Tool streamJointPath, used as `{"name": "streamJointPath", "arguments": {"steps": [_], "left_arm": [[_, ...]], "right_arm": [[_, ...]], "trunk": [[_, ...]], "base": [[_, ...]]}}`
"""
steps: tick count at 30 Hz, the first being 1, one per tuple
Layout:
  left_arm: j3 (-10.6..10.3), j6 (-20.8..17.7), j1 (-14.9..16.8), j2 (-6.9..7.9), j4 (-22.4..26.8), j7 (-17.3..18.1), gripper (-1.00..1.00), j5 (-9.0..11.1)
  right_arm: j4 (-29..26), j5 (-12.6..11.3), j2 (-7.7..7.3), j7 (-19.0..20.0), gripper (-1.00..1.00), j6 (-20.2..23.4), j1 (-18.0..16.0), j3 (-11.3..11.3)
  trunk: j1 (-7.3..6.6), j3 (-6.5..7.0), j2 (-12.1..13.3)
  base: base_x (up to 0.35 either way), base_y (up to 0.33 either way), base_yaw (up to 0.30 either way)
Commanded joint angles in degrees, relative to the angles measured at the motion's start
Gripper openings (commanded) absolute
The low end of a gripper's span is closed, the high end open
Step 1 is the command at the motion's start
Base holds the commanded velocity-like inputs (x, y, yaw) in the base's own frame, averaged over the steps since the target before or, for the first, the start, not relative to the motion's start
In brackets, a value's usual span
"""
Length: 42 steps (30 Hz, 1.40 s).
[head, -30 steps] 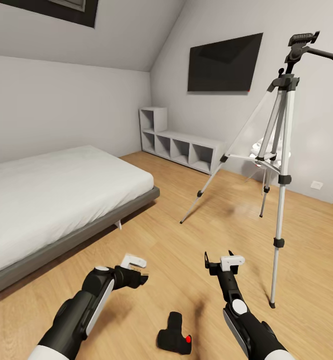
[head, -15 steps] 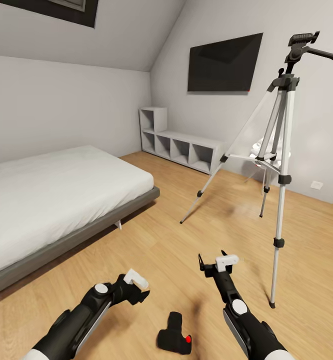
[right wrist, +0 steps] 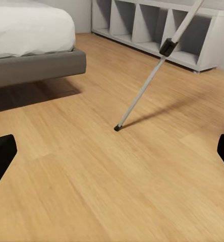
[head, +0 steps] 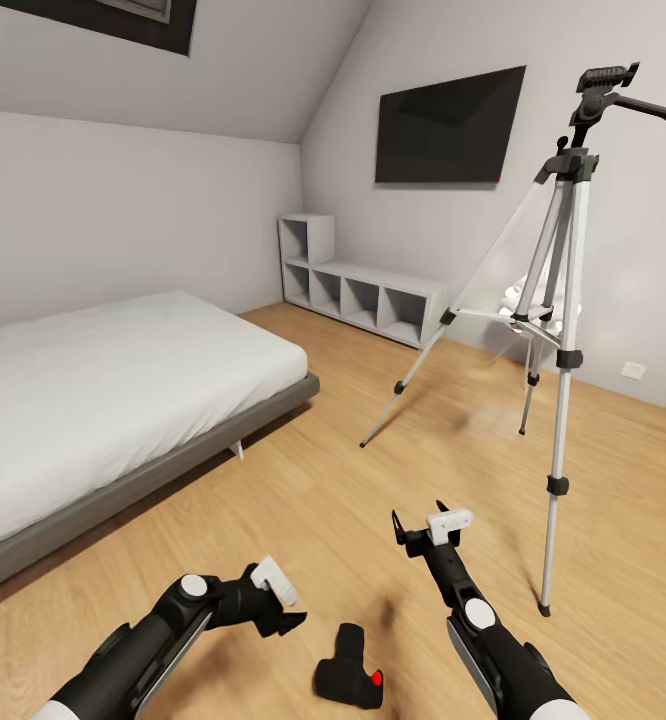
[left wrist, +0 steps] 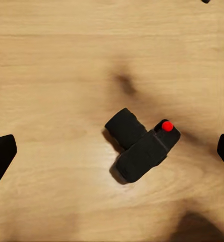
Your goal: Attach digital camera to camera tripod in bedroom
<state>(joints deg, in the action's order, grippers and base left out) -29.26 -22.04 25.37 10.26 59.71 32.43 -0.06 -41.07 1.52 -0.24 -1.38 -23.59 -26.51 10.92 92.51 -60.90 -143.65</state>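
Clearly poised for a pickup, the left gripper hangs spread just left of the digital camera lying on the floor; right of it, the right gripper waits spread, before the camera tripod.

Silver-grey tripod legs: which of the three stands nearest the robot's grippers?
The leg on the head view's right, foot beside the right gripper; the others reach toward the white shelf unit.
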Motion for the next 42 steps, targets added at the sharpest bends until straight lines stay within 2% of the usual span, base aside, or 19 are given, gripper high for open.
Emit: {"name": "streamJointPath", "arguments": {"steps": [1,8,19,28,33,35,37,42], "left_arm": [[-0.1,-0.4,0.0,0.05,0.1,0.3,1.0,0.0],[-0.1,-0.5,0.0,0.03,0.4,0.8,1.0,0.0],[0.1,-0.8,0.0,-0.06,0.9,0.8,1.0,0.1],[0.4,-1.0,0.0,0.44,4.3,1.4,1.0,0.1],[0.7,-0.9,0.0,1.91,6.6,1.7,1.0,0.1],[1.2,-0.9,0.1,2.97,8.2,1.9,1.0,0.1],[1.8,-0.9,0.0,4.18,10.0,3.1,1.0,0.1],[2.1,-0.8,0.0,4.73,10.7,7.4,1.0,0.1]], "right_arm": [[0.0,0.2,-0.03,-0.1,1.0,-0.1,0.0,0.1],[0.0,0.2,-0.03,-0.1,1.0,-0.1,0.0,0.1],[0.0,0.2,-0.11,-0.2,1.0,-0.1,0.0,0.0],[0.0,0.2,-0.3,-0.1,1.0,-0.1,0.0,0.1],[0.0,0.2,-0.36,-0.1,1.0,-0.1,0.0,0.1],[0.0,0.2,-0.37,-0.1,1.0,-0.1,0.0,0.1],[0.0,0.2,-0.37,-0.1,1.0,-0.1,0.0,0.1],[0.0,0.2,-0.38,-0.1,1.0,-0.1,0.0,0.1]], "trunk": [[-0.01,-0.05,0.0],[-0.01,-0.05,0.0],[0.27,-2.49,-0.2],[0.5,-4.48,-0.3],[0.63,-5.59,-0.4],[0.68,-6.03,-0.4],[0.74,-6.48,-0.4],[0.86,-7.58,-0.5]], "base": [[0.0,0.0,0.0],[0.0,0.0,0.0],[0.0,0.0,0.0],[0.0,0.0,0.0],[0.0,0.0,0.0],[0.0,0.0,0.0],[0.0,0.0,0.0],[0.0,0.0,0.0]]}}
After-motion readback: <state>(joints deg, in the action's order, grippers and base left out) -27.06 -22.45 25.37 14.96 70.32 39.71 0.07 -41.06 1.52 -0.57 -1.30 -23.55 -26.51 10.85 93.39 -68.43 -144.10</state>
